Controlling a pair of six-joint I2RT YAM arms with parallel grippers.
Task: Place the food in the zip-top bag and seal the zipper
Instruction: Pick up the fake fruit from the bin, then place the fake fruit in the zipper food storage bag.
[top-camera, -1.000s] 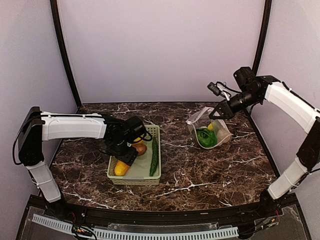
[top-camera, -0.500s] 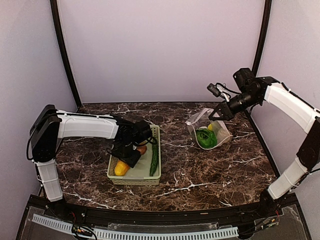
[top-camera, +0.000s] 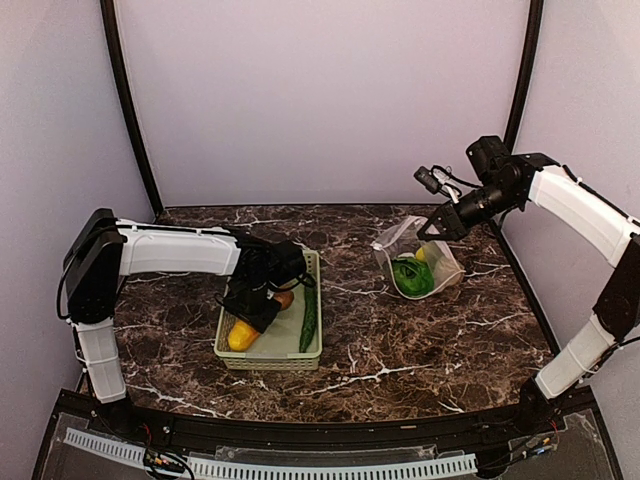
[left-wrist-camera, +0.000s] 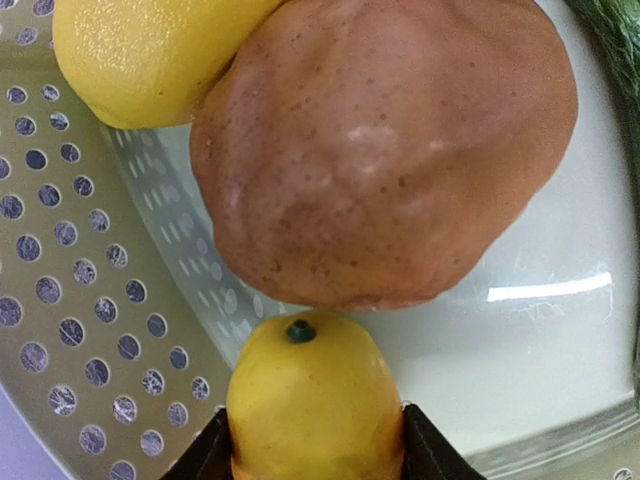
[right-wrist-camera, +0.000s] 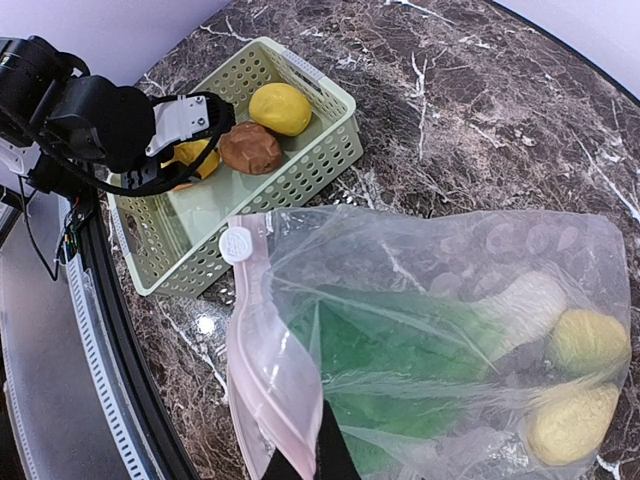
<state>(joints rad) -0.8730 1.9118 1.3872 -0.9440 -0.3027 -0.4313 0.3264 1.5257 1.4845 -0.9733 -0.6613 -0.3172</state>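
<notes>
Right gripper (top-camera: 433, 228) clenched on the zip-top bag's (right-wrist-camera: 430, 330) zipper (right-wrist-camera: 250, 350) edge, apparently propping the mouth open for loading; left gripper (left-wrist-camera: 315, 458) grasps orange-yellow fruit (left-wrist-camera: 310, 395) in basket (left-wrist-camera: 70, 250).

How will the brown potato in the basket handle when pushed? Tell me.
The potato looks rounded and smooth, so it may roll or slip. It seems rigid, probably light plastic. Touching the lemon, it could nudge that too.
</notes>
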